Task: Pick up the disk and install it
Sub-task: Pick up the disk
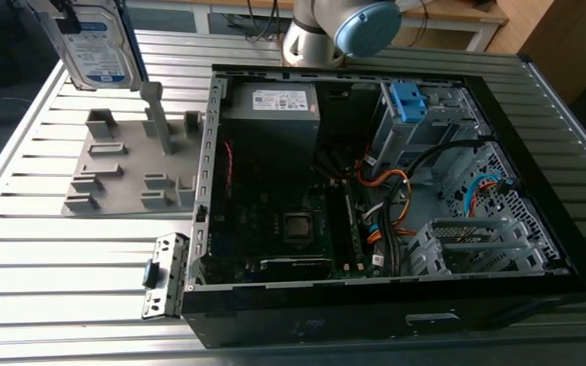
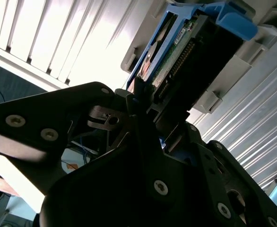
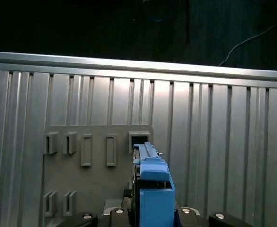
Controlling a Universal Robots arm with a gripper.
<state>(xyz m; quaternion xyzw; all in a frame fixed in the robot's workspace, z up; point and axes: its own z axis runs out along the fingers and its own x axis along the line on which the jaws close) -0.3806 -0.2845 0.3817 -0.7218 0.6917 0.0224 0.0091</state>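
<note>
Silver, flat and rectangular, the disk (image 1: 95, 47) is a hard drive with a white-and-blue label and a bright blue plastic rail frame. In the exterior view it hangs on edge at the far corner on that view's left, beyond the grey moulded fixture plate (image 1: 120, 181). Its lower edge clears the ribbed aluminium table (image 1: 59, 305).

In the second wrist view the black gripper (image 2: 155, 111) has its jaws clamped on one end of the disk (image 2: 176, 52), apparently across its thickness, with the connector edge and the blue frame exposed.

The first wrist view looks along the blue frame to the fixture plate (image 3: 96, 177), where one rectangular slot (image 3: 139, 139) lies just past the frame's tip.

The open black computer case (image 1: 570, 236) lies well apart, towards the exterior view's right. Inside it are a grey metal box (image 1: 271, 114) and a bare blue plastic bracket (image 1: 407, 103).
</note>
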